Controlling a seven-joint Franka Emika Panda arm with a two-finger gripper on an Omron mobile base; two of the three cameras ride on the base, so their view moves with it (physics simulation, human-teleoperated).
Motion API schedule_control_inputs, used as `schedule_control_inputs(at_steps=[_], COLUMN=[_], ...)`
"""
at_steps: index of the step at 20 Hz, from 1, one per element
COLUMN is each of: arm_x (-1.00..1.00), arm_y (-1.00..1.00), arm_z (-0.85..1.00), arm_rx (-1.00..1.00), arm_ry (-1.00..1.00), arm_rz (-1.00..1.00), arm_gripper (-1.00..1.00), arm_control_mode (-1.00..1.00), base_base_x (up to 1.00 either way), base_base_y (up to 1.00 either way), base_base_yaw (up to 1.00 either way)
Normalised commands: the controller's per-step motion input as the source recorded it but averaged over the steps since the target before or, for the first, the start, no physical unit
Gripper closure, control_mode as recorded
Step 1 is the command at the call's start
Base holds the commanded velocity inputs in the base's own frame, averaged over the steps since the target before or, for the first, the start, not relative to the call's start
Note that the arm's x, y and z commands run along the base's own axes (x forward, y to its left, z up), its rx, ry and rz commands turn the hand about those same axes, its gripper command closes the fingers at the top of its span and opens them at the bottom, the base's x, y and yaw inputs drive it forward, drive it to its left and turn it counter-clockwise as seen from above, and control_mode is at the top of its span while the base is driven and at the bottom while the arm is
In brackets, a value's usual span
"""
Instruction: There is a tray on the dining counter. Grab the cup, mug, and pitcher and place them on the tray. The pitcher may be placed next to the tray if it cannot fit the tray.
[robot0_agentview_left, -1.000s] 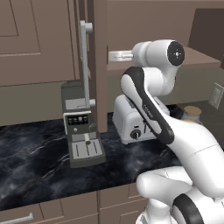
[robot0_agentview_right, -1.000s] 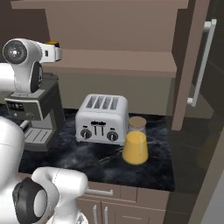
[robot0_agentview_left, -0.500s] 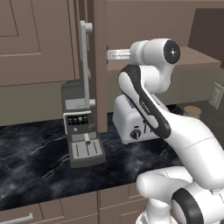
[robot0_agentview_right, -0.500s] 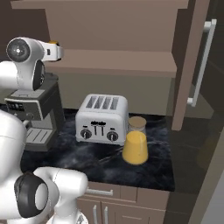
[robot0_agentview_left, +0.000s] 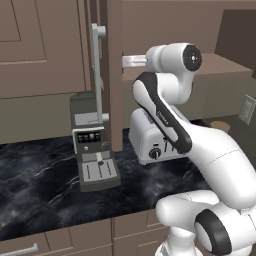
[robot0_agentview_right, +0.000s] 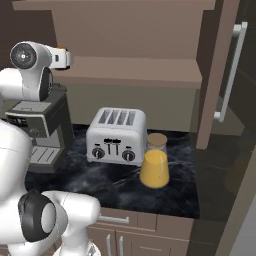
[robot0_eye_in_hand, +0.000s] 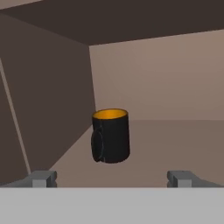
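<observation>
Hand view: the mug (robot0_eye_in_hand: 111, 135) stands upright on the cabinet shelf (robot0_eye_in_hand: 175, 140), handle turned left, ahead of the end effector (robot0_eye_in_hand: 112, 178); its fingers (robot0_eye_in_hand: 41, 178) are spread wide, clear of the mug; right base view: the pitcher (robot0_agentview_right: 154, 161) stands on the worktop (robot0_agentview_right: 100, 185) just beside the toaster (robot0_agentview_right: 116, 136).

Upright black mug (robot0_eye_in_hand: 111, 135); orange-filled pitcher (robot0_agentview_right: 154, 161) beside toaster (robot0_agentview_right: 117, 136)

One black mug (robot0_eye_in_hand: 110, 135) with an orange inside stands on a cabinet shelf (robot0_eye_in_hand: 175, 144). On the dark marble counter (robot0_agentview_right: 115, 182) below sit one silver four-slot toaster (robot0_agentview_right: 116, 135), one coffee machine (robot0_agentview_left: 94, 141) and one pitcher (robot0_agentview_right: 154, 161) of orange liquid.
</observation>
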Motion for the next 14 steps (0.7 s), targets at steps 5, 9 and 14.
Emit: schedule_control_inputs(at_steps=[5,9,14], arm_x=[0.06,0.06,0.14], arm_y=[0.09,0.14,0.14], arm_z=[0.00,-0.01,-0.01], arm_rx=[0.00,0.00,0.00], arm_ry=[0.00,0.00,0.00], arm_rz=[0.00,0.00,0.00], arm_gripper=[-1.00,-1.00,-1.00], arm_control_mode=[-1.00,-1.00,-1.00], base_base_x=[0.00,0.00,0.00], base_base_y=[0.00,0.00,0.00], base_base_yaw=[0.00,0.00,0.00])
